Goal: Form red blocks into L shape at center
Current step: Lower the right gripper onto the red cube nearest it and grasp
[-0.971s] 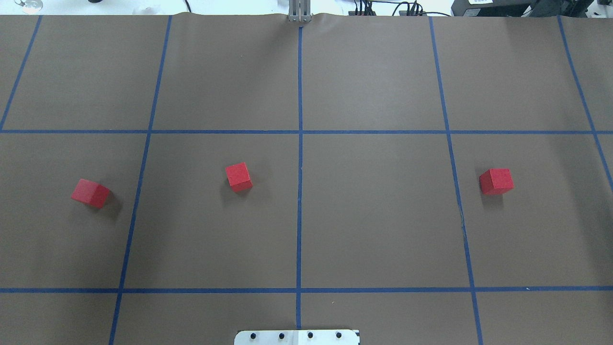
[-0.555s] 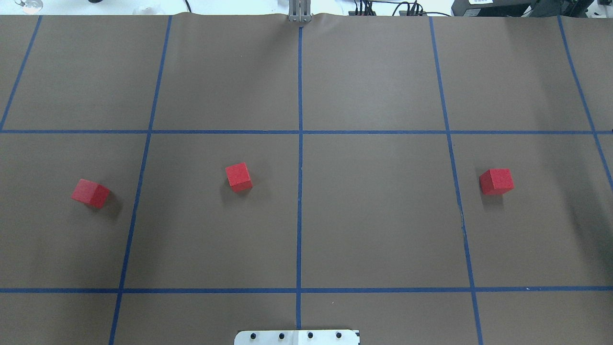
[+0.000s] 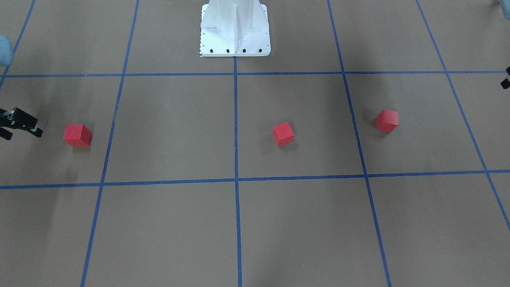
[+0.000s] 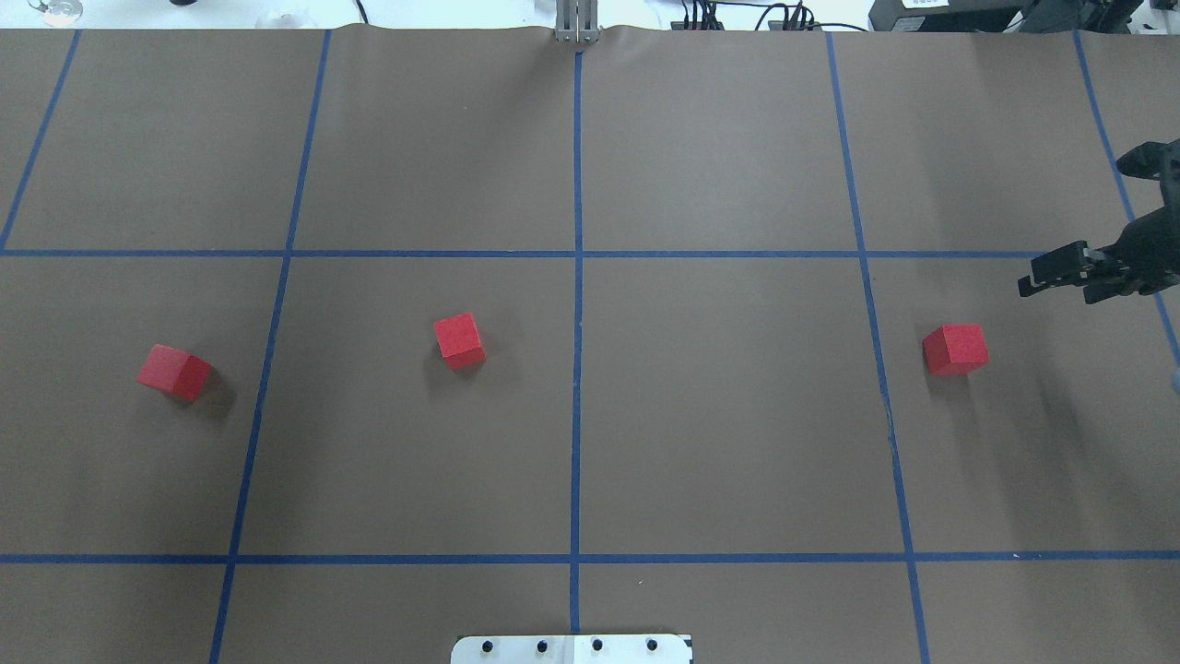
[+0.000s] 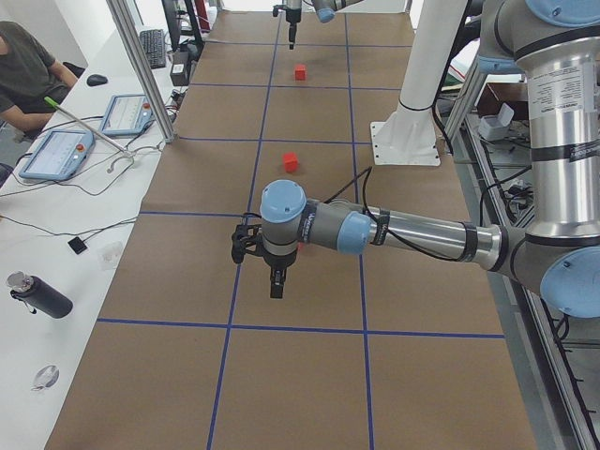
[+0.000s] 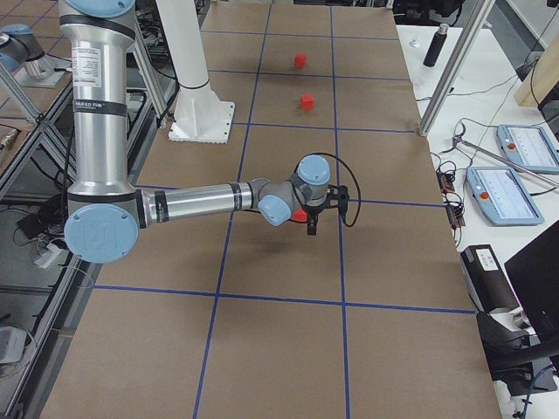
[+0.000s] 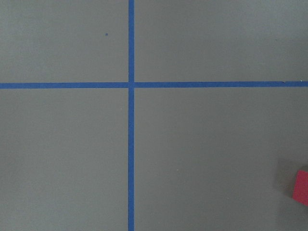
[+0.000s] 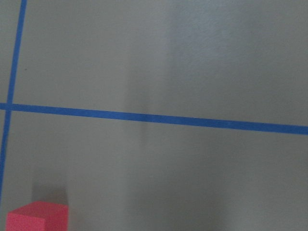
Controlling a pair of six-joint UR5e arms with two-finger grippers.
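Observation:
Three red blocks lie apart in a row on the brown surface: the left one (image 4: pixel 175 372), the middle one (image 4: pixel 459 340) and the right one (image 4: pixel 956 349). The middle block sits left of the center blue tape line (image 4: pixel 576 406). My right gripper (image 4: pixel 1072 224) hovers open and holding nothing, beyond and outward of the right block (image 3: pixel 77 135). That block shows at the bottom left of the right wrist view (image 8: pixel 36 217). My left gripper (image 5: pixel 262 272) hangs outward of the left block (image 3: pixel 387 120). Only a sliver of it (image 3: pixel 506 79) shows from the front, so I cannot tell its state.
The white robot base (image 3: pixel 235 36) stands at the near middle edge of the table. Along the far side run aluminium posts (image 5: pixel 141 66), a white bench with tablets (image 5: pixel 56 155), a bottle (image 5: pixel 37 296) and a seated person (image 5: pixel 23 66).
My right gripper has come into the overhead view from the right edge. The three blocks have not moved.

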